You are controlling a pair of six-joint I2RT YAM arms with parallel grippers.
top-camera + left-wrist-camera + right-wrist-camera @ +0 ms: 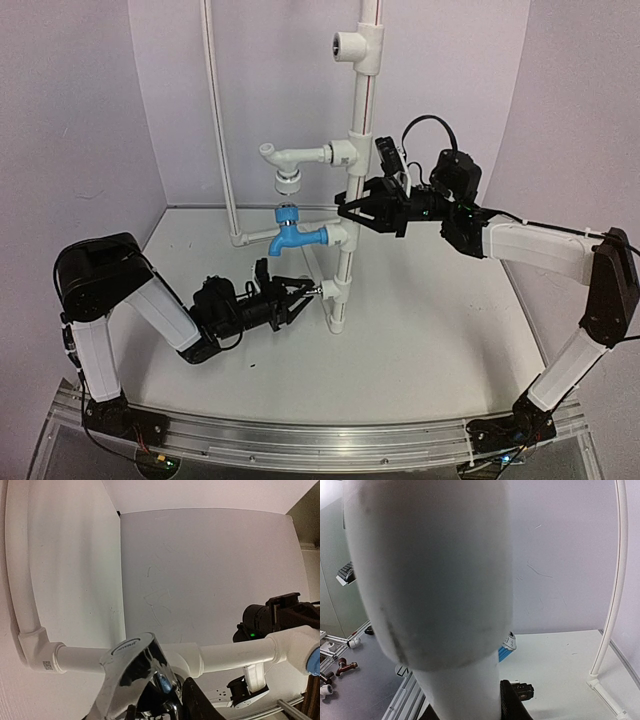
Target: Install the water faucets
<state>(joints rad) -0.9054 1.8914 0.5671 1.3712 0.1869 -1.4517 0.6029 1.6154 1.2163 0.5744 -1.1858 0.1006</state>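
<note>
An aluminium rail (300, 438) runs along the near edge of the table (430, 340), with both arm bases bolted to it. The left arm folds low over the table beside the left wall. The left gripper (308, 291) reaches rightward just above the surface, clenched on the silver tap (318, 289). In the left wrist view the tap's shiny lever (132, 670) sits between dark fingers (197, 705). Its threaded end meets the lower tee (335, 292) near the foot of the vertical pipe (346, 262).

Wide bare table lies to the right of that foot, bounded by the right arm's raised forearm. Just above the left gripper the blue tap (290, 236) juts leftward, leaving only a narrow gap overhead.

Higher up, the right gripper (362, 212) grasps the vertical pipe from the right, and the pipe fills the right wrist view. Above it a white spout fitting (285, 165) points left. An upper tee (358, 45) stands open-mouthed near the back wall, and a thin pipe (222, 130) rises along that wall.
</note>
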